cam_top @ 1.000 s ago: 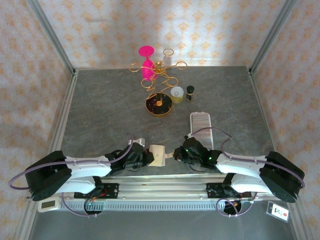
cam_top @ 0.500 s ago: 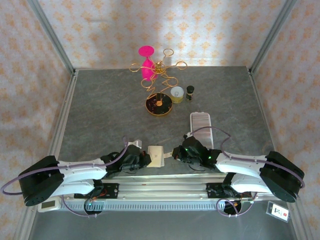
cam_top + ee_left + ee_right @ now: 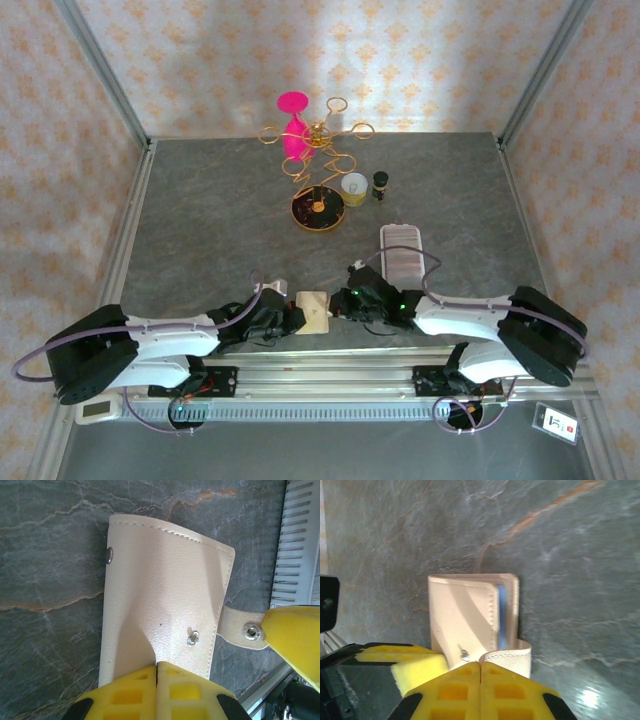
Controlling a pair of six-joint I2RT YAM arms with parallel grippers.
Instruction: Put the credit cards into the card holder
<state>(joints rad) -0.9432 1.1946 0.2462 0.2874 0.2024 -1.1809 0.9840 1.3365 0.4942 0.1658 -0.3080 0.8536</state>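
The card holder (image 3: 313,311) lies folded on the grey table between my two grippers, near the front edge. In the left wrist view the card holder (image 3: 165,595) shows its beige cover, a snap stud and its snap tab (image 3: 240,629) sticking out to the right. My left gripper (image 3: 157,664) is shut, its tips resting on the cover's near edge. From the right wrist, a blue credit card (image 3: 502,615) shows edge-on inside the card holder (image 3: 462,612). My right gripper (image 3: 480,664) is shut, with its tips against the curled tab (image 3: 515,659).
A long white ridged tray (image 3: 402,250) lies just right of and behind the wallet. A gold wire stand (image 3: 318,135), pink goblet (image 3: 293,120), dark round dish (image 3: 318,210), small cup (image 3: 354,185) and dark bottle (image 3: 380,185) stand at the back of the table (image 3: 200,220).
The right arm has swung leftward, bringing its gripper closer against the wallet. The left arm stayed in place. The wallet stays where it was, and both grippers stay shut.
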